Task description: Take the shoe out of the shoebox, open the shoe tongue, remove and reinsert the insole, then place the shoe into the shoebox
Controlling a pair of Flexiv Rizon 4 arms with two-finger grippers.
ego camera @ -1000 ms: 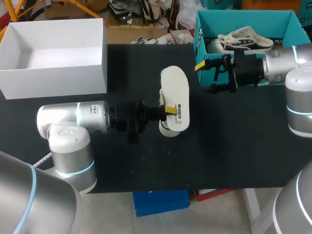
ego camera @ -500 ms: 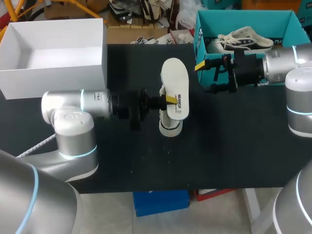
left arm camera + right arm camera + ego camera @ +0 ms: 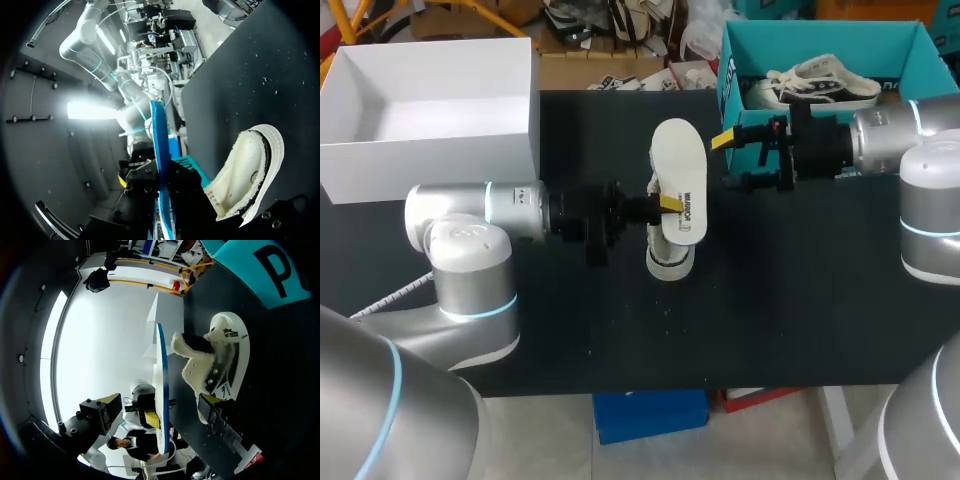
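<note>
The left jaws pinch the insole [image 3: 680, 165] flat above the shoe [image 3: 668, 265], probably for reinsertion; the right jaws stand wide at the insole's three o'clock.

Shoe [image 3: 668, 264] mostly under insole [image 3: 678, 165]

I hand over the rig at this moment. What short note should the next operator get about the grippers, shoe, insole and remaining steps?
Left gripper: shut on the insole, held flat above the shoe.
Right gripper: open, empty, in front of the teal shoebox.
The shoe is on the table, outside the box. A second shoe is in the teal shoebox.
Done: shoe taken out, insole removed.
Left: reinsert the insole, then place the shoe into the shoebox.
</note>
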